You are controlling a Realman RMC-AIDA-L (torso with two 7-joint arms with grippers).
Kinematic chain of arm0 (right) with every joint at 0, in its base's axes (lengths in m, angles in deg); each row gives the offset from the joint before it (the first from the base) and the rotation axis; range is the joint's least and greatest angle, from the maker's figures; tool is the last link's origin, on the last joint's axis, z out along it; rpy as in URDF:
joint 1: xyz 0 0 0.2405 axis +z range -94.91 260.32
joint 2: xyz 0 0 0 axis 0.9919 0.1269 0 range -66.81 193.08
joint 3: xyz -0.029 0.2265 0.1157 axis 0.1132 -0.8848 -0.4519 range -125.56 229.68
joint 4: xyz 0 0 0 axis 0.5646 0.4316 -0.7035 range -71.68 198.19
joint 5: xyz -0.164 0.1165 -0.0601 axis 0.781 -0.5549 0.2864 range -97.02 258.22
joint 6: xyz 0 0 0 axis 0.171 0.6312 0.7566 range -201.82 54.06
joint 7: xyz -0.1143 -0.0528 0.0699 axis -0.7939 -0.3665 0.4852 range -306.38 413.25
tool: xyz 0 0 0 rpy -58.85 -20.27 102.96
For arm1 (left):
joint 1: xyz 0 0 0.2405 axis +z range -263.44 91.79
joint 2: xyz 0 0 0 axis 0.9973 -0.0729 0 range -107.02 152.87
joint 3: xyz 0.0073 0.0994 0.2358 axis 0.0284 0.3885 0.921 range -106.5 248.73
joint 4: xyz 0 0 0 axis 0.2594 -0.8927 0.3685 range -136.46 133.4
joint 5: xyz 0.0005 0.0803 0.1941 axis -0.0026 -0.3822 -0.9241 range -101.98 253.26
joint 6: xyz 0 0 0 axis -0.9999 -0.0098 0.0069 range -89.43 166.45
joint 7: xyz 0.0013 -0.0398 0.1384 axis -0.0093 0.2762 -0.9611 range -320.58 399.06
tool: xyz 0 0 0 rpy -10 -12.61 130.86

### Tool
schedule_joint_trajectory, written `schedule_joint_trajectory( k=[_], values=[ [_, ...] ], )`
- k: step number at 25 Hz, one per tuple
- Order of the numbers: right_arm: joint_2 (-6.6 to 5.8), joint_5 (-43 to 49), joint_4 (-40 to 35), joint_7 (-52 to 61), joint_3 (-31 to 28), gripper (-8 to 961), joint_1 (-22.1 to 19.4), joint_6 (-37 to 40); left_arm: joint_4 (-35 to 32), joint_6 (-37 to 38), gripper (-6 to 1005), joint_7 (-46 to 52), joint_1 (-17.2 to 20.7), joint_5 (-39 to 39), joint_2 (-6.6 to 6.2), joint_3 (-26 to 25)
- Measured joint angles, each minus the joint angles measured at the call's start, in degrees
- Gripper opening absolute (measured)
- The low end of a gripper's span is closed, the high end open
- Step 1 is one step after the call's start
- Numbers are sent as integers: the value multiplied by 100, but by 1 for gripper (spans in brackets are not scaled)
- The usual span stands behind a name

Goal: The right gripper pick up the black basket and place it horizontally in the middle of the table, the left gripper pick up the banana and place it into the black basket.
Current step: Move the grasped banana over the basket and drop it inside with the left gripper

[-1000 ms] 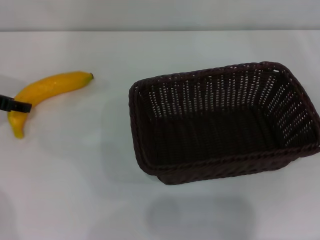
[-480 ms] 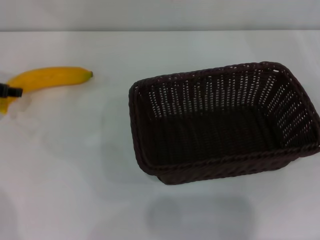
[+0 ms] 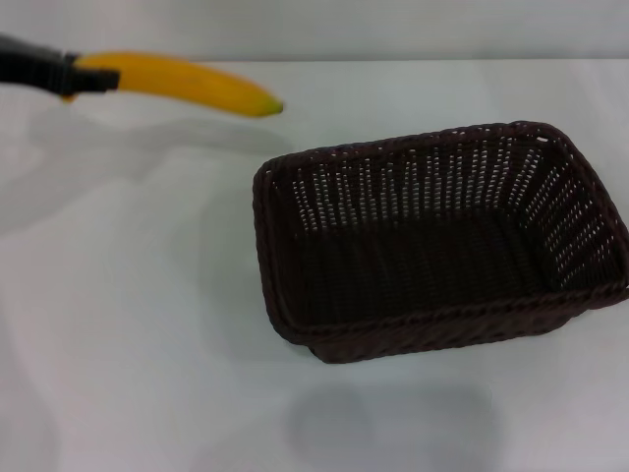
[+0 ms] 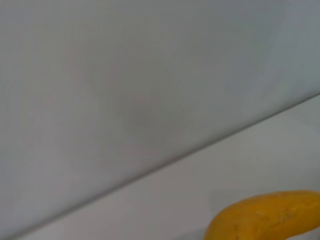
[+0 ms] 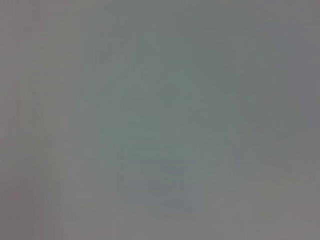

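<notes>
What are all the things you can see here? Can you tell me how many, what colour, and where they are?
banana: one, yellow-orange, held up in the air over the far left part of the table, left of the basket and not yet inside it.
black basket: one, very dark brown-black wicker, sitting on the table at centre-right, with nothing inside.
table: one, plain white, under everything.
left gripper: one, black, at the far left of the head view, shut on the thick end of the banana.
right gripper: not seen in any view; its wrist camera shows only a plain grey surface.
</notes>
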Motion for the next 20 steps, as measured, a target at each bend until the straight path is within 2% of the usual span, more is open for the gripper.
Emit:
schedule_joint_trajectory(
  k=[3,8,10,14,20],
  values=[
    [-3,0,1,-12,-40,869,-10,-46,-558,-291,465,206,-15,245,48,268],
    [-14,1,-6,-23,-54,869,-43,-119,-1461,-559,477,642,-32,662,66,816],
    [-15,1,-12,-28,-54,869,-50,-141,-1621,-701,489,779,-105,971,52,1007],
    [-17,0,-19,-91,-58,869,-94,-242,-1483,-1184,512,994,-421,1521,-3,1264],
    [-30,-125,-20,-160,-65,870,-152,-380,-824,-1428,547,1369,-920,1553,84,1709]
  ],
)
